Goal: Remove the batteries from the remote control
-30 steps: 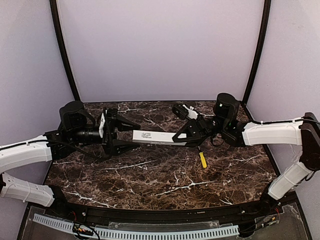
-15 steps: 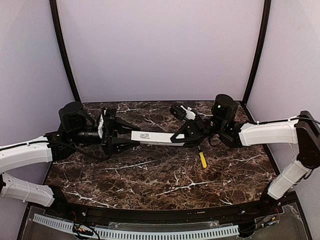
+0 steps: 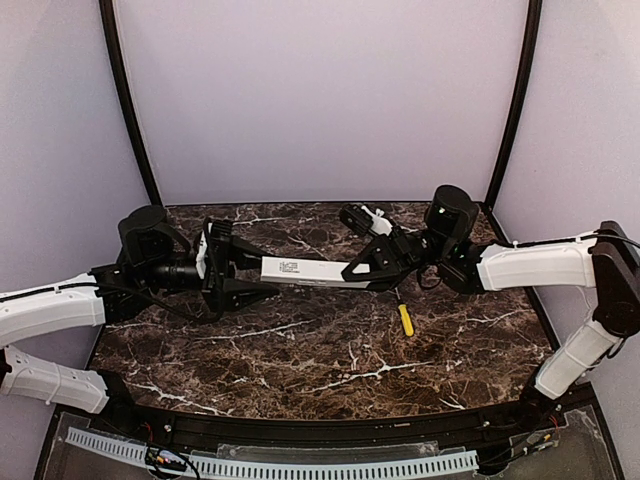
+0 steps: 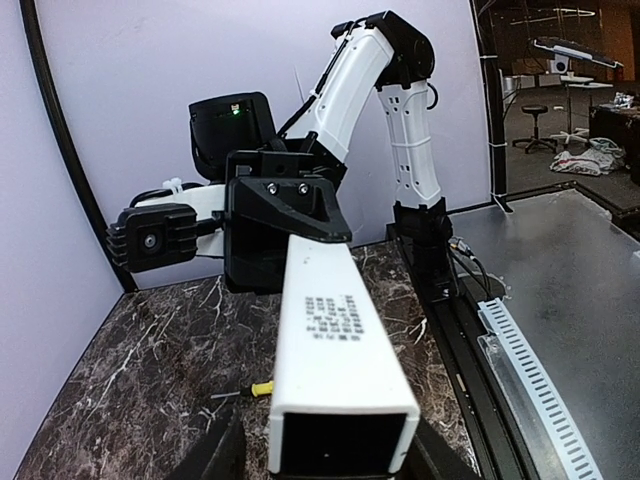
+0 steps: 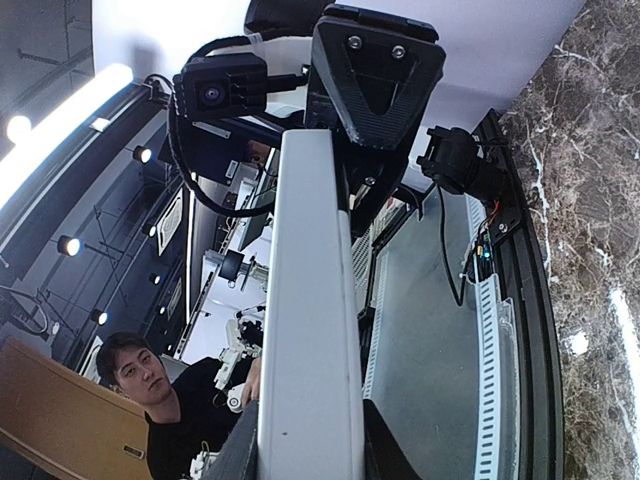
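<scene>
The remote control (image 3: 305, 270) is a slim white bar held level in the air above the marble table (image 3: 300, 350), spanning the two arms. My right gripper (image 3: 358, 272) is shut on its right end, and in the right wrist view the bar (image 5: 310, 300) runs straight out from between the jaws. My left gripper (image 3: 272, 270) is part open round the left end. In the left wrist view the dark end face (image 4: 340, 440) sits between the fingers, and printed text shows on the top of the bar (image 4: 335, 320). The batteries are hidden.
A yellow-handled screwdriver (image 3: 405, 320) lies on the table right of centre, below the right gripper, and shows in the left wrist view (image 4: 262, 387). Purple walls close the back and sides. A black rail (image 3: 330, 430) runs along the near edge.
The right arm has held the remote control nearly still, so its left end still lies between the left gripper's fingers. The left gripper's jaws have narrowed but do not yet grip it.
</scene>
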You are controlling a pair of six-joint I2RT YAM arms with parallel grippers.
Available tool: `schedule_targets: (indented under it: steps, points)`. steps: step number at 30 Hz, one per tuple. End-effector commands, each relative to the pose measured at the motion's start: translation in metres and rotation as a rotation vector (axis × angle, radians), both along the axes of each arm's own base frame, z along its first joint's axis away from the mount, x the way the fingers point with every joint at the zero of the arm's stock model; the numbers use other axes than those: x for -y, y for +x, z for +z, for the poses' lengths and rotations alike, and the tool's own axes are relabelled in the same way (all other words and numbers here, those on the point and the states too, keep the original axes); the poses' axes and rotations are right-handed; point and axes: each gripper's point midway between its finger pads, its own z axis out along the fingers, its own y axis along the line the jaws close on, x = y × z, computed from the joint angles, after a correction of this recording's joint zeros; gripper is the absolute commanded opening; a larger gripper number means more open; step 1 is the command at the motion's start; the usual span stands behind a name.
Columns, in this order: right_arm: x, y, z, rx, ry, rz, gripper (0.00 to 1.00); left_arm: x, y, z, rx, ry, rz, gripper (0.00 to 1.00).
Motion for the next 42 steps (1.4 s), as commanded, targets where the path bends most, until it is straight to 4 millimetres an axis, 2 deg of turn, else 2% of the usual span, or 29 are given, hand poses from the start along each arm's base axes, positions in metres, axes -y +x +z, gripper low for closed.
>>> schedule_targets:
  steps: [1,6,10,14,21,24,29,31,33,35,37,42]
  points:
    - [-0.002,-0.002,0.011,0.042,0.042,0.018,0.00,-0.003,-0.008,0.005,0.019,-0.030,-0.023,0.51]
    - [-0.004,-0.001,0.010,0.039,0.039,0.019,0.00,-0.004,-0.008,0.007,0.024,-0.040,-0.020,0.52]
    - [-0.006,0.000,0.010,0.037,0.038,0.020,0.00,-0.004,-0.008,0.009,0.024,-0.048,-0.017,0.59]
    - [-0.007,0.000,0.011,0.042,0.044,0.024,0.00,-0.003,-0.007,0.008,0.024,-0.048,-0.016,0.57]
    - [-0.008,0.000,0.011,0.038,0.046,0.028,0.00,-0.004,-0.006,0.008,0.024,-0.051,-0.011,0.42]
    - [-0.008,0.000,0.010,0.037,0.050,0.029,0.00,-0.004,-0.006,0.009,0.027,-0.055,-0.003,0.32]
    - [-0.009,0.000,0.007,0.029,0.045,0.025,0.00,-0.006,-0.007,0.012,0.038,-0.068,-0.001,0.24]
    - [-0.010,0.001,0.005,0.024,0.041,0.024,0.00,-0.006,-0.008,0.013,0.041,-0.069,-0.003,0.17]
    - [-0.011,0.003,0.003,0.018,0.035,0.020,0.00,-0.007,-0.009,0.013,0.045,-0.070,-0.006,0.04]
    - [-0.013,0.006,0.001,0.008,0.023,0.003,0.27,-0.008,-0.010,0.014,0.046,-0.071,-0.005,0.01]
    - [-0.015,0.011,-0.001,0.009,0.007,-0.022,0.49,-0.009,-0.008,0.017,0.039,-0.074,0.014,0.01]
    - [-0.016,0.021,-0.002,0.023,-0.045,-0.104,0.83,-0.014,-0.010,0.023,0.043,-0.083,0.032,0.00]
